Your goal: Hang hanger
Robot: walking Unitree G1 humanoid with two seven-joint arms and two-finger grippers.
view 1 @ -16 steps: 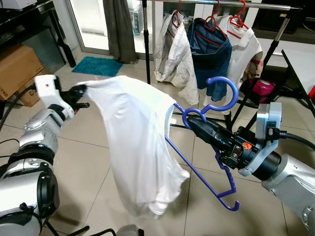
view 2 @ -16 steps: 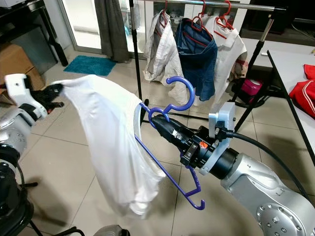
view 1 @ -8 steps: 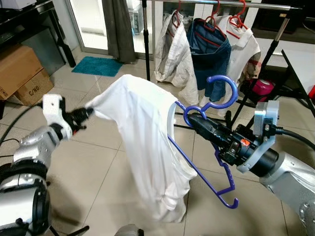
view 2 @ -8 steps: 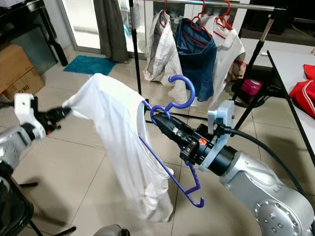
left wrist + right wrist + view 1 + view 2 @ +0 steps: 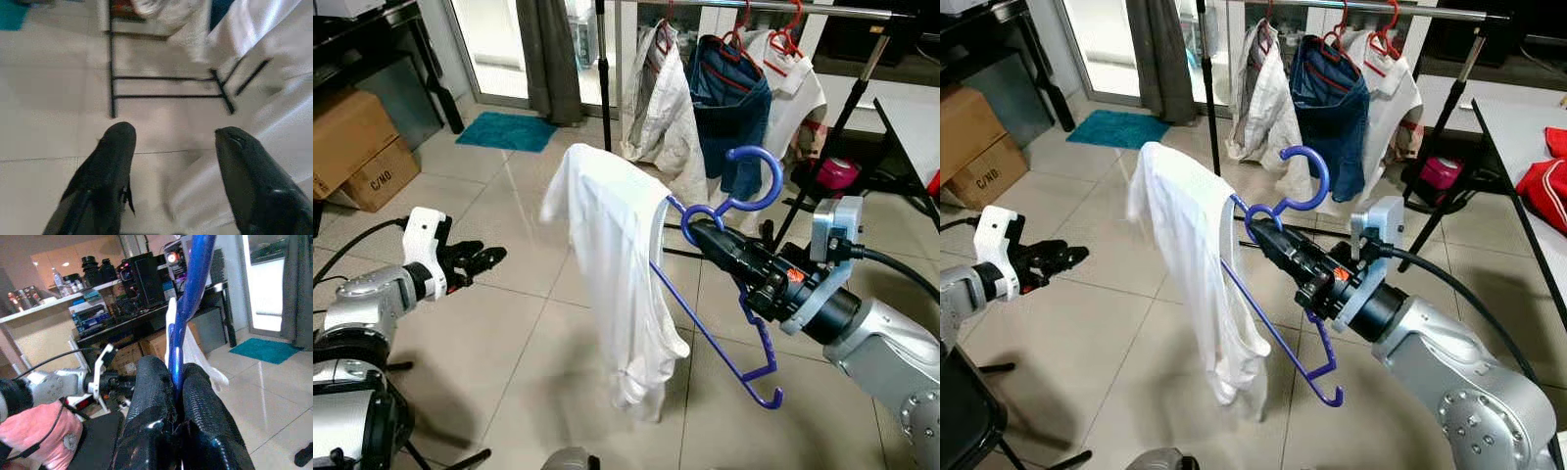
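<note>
Black fingers of my left gripper [image 5: 487, 258] stand spread with nothing between them, low on my left over the tiled floor [image 5: 509, 323] and well apart from the cloth; from the left wrist I can see bare tile and a fold of white fabric between the two fingertips, so that arm is free. Moving right, the white shirt [image 5: 612, 274] drapes from one shoulder of the purple hanger [image 5: 720, 294] and hangs straight down, its hem clear of the floor as far as I can judge. Further right, my right gripper [image 5: 697, 232] has its jaws pressed tight on the hanger's neck just below the hook, and the right wrist view confirms the purple bar pinched between the two fingers. The hanger sits tilted, hook up and open toward the clothes rail [image 5: 783, 8] behind, where other garments already hang on red hangers [image 5: 790, 39]. I judge the dressing of the hanger to be half finished and the carry to the rail still to come. Next I would need to bring the left gripper back to the shirt and get its other shoulder onto the hanger's bare end without shaking the shirt off.
</note>
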